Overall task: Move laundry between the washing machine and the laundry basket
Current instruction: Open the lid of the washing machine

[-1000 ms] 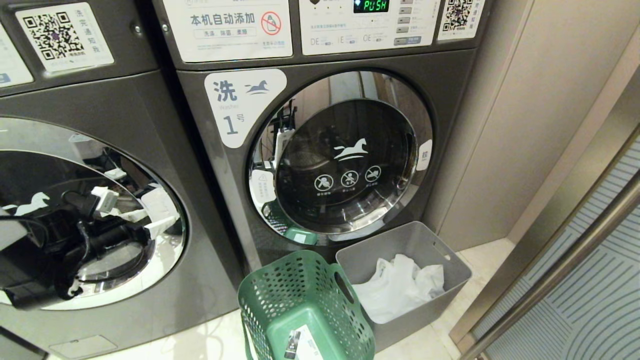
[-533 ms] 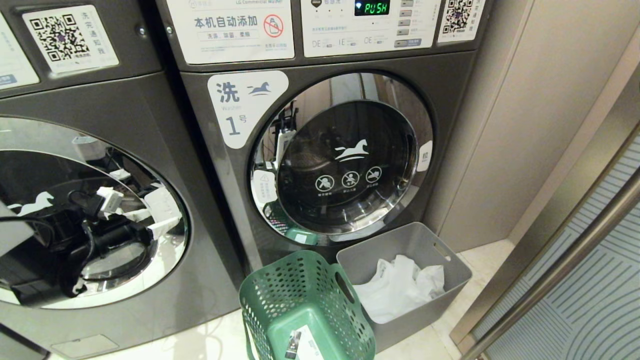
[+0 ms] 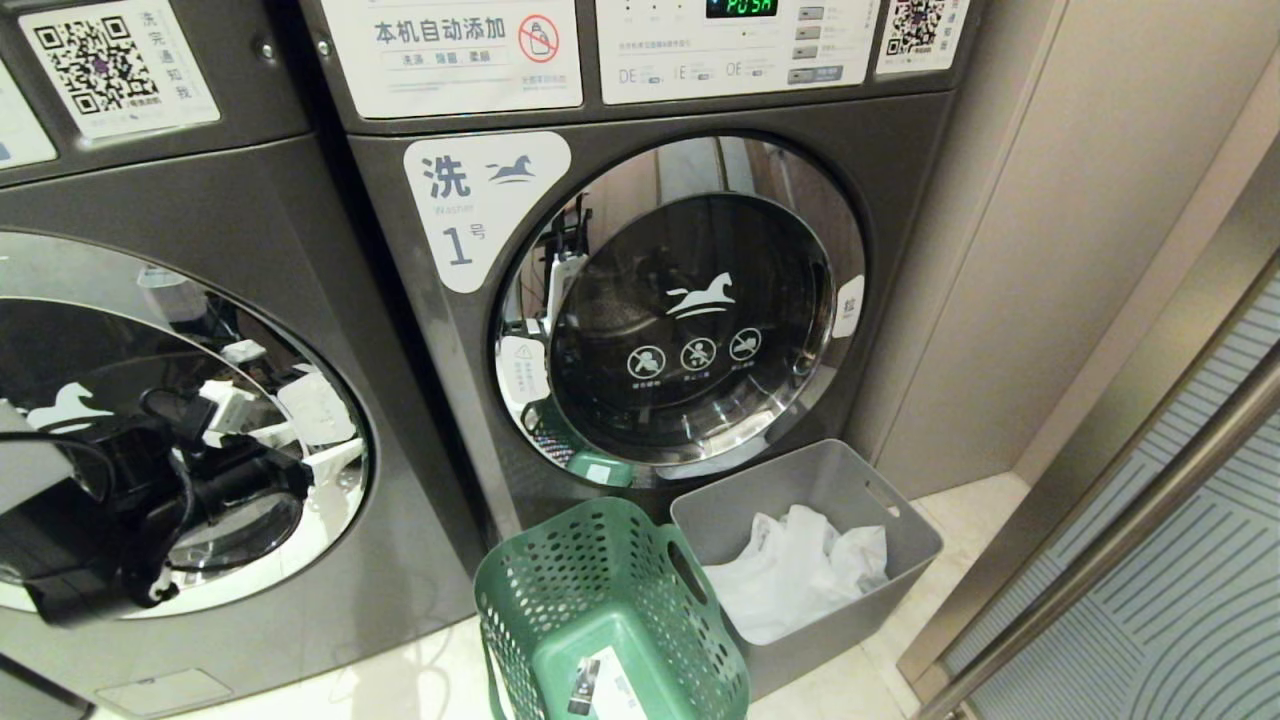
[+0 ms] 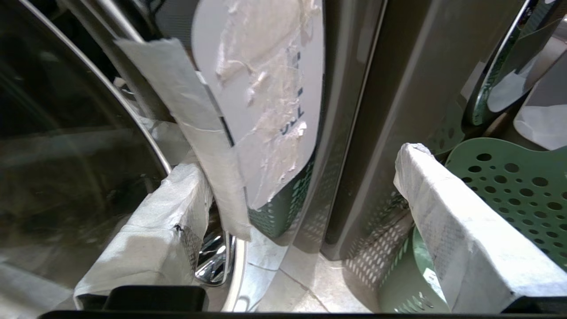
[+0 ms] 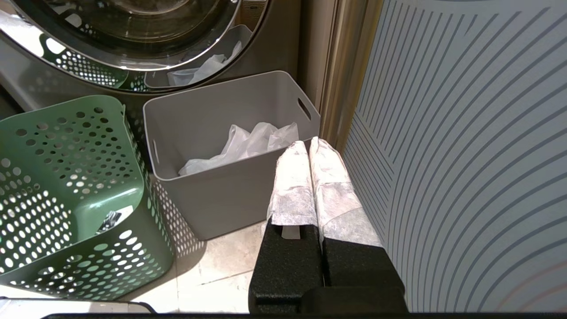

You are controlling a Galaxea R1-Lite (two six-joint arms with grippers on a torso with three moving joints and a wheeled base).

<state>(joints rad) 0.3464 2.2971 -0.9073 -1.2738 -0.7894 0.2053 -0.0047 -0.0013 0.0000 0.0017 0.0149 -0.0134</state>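
Observation:
The washing machine (image 3: 300, 250) is the dark grey front-loader on the left, and its round glass door (image 3: 60, 330) looks shut. My left gripper (image 4: 301, 159) is open wide at the door's right rim. One taped finger (image 4: 150, 230) lies over the glass and chrome rim; the other finger (image 4: 460, 230) hangs in front of the laundry basket (image 4: 509, 186). A torn white sticker (image 4: 266, 102) and a tape strip (image 4: 199, 146) sit between them. The green laundry basket (image 3: 600, 600) stands on the floor with no cloth showing in it. The laundry is hidden. My right gripper (image 5: 308, 144) is shut and empty, low beside the grey bin (image 5: 221, 199).
The like machine marked 1 (image 3: 640, 300) stands right of mine with its door shut. The solid grey bin (image 3: 830, 490) below it holds a white plastic bag. A beige wall (image 3: 1050, 250) and a striped glass door with a metal bar (image 3: 1150, 500) close the right side.
The whole head view has shifted slightly, so the camera moved. My left gripper stays open at the door's rim and the right arm has not moved.

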